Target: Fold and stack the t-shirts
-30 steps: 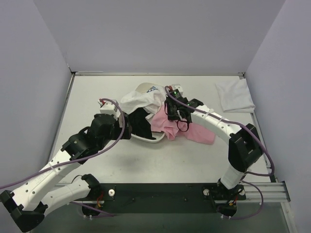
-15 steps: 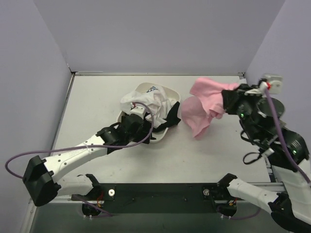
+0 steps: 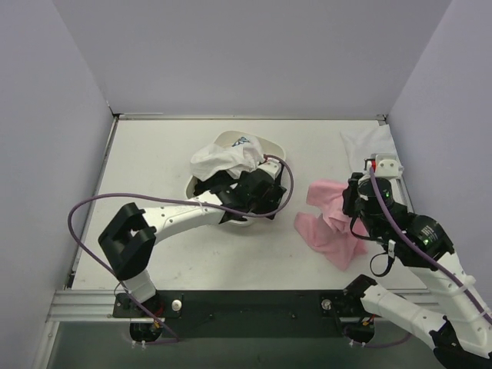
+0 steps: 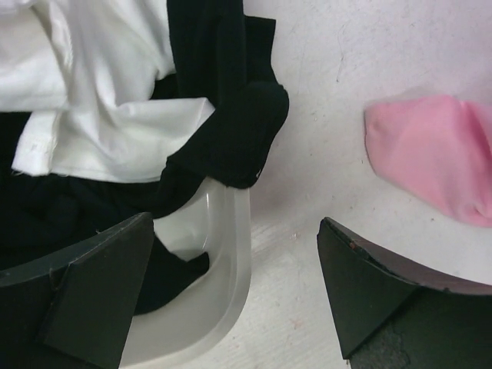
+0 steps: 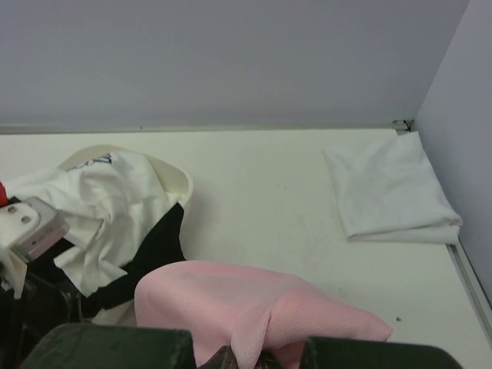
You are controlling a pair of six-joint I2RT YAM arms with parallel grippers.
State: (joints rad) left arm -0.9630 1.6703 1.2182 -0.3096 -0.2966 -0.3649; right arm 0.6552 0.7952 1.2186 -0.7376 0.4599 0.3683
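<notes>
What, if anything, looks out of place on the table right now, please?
A black t-shirt spills over the rim of the white basin, ahead of the open left pincer. The pink t-shirt hangs crumpled over the table, pinched by the right pincer.

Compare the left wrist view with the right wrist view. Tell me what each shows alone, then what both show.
Only the left wrist view shows the basin rim between the left gripper's open jaws in the picture. Only the right wrist view shows the folded white shirt in the far right corner, the blue print on the crumpled white shirt, and the right gripper shut on the pink shirt. Both show the pink shirt, the basin, the black shirt over its rim and the crumpled white shirt.
</notes>
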